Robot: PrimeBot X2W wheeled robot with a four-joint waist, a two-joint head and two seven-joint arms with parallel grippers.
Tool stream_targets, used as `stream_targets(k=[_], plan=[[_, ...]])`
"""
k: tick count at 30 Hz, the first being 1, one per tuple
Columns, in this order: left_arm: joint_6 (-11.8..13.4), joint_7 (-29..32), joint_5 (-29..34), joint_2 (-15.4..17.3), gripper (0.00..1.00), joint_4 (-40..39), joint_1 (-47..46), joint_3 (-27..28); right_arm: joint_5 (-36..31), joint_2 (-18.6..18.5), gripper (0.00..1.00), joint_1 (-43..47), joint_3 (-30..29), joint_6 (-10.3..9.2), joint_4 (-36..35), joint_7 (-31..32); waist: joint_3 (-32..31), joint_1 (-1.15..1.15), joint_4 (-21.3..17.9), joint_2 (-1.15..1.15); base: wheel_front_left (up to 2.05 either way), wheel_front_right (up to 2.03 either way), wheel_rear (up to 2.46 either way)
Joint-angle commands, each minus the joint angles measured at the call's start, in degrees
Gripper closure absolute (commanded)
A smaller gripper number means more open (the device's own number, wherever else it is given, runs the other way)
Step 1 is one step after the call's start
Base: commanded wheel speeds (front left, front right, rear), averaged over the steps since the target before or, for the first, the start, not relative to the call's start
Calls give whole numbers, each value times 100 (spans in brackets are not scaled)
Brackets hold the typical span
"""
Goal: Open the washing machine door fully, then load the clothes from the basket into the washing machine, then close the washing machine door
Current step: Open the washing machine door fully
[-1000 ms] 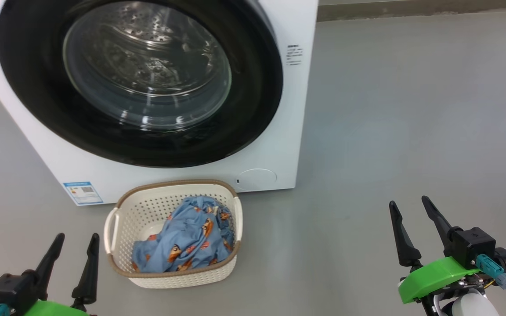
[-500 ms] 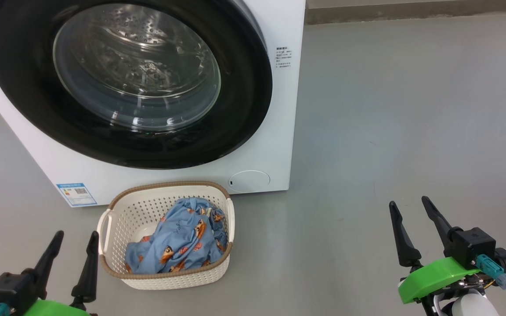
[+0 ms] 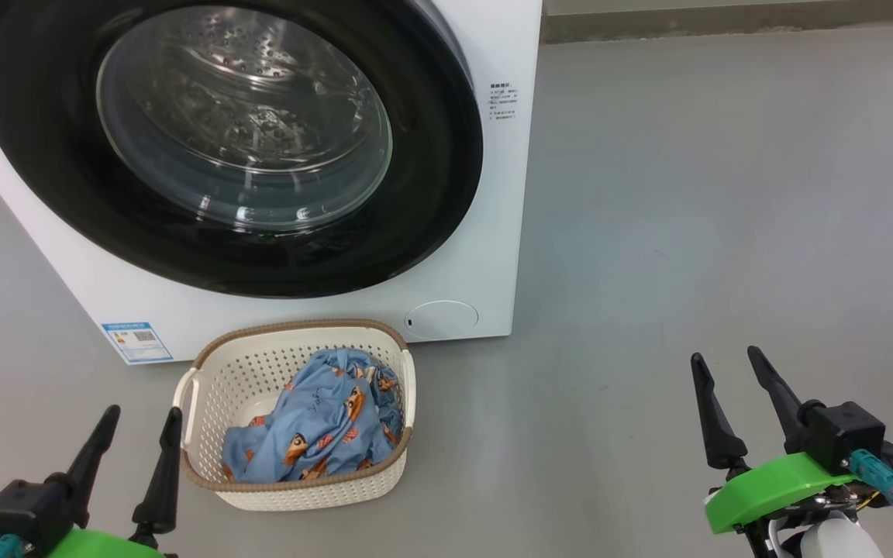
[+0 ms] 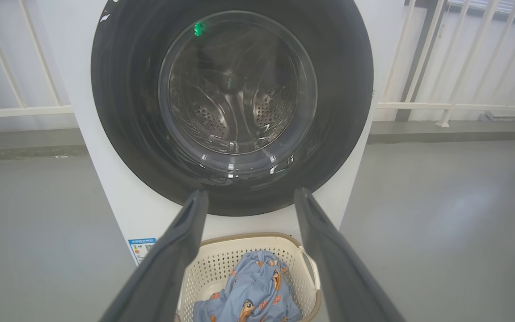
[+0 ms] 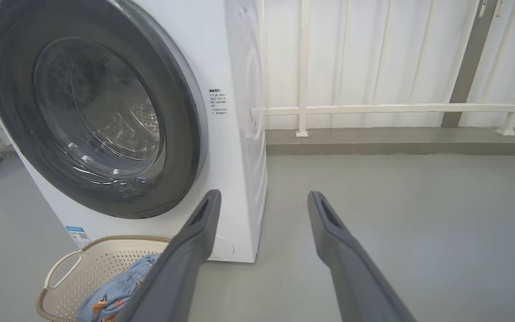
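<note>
with our left gripper [image 3: 143, 412] and right gripper [image 3: 725, 355] both wide and empty, the door [image 3: 243, 128] shut and the basket [image 3: 214, 358] of clothes [image 3: 315, 426] on the floor [image 3: 687, 232] right against the front of the washer [image 3: 493, 263] under it, we may slip off the glossy rim or bump the basket.

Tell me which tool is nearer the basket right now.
Left. The left tool sits just left of the basket, close to its side handle. The right tool is far off to its right, over the floor.
</note>
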Motion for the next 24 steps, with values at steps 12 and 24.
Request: stream_targets(k=[12, 24], plan=[[-15, -52, 62, 154, 0, -313, -140, 154, 776, -16, 0, -737, 48, 9, -308, -69, 197, 0, 71, 0, 0, 0, 0], [-15, -52, -121, 328, 0, -401, -384, 54, 2127, -16, 0, -1863, -301, 9, -187, -69, 576, 0, 255, 0, 0, 0, 0]])
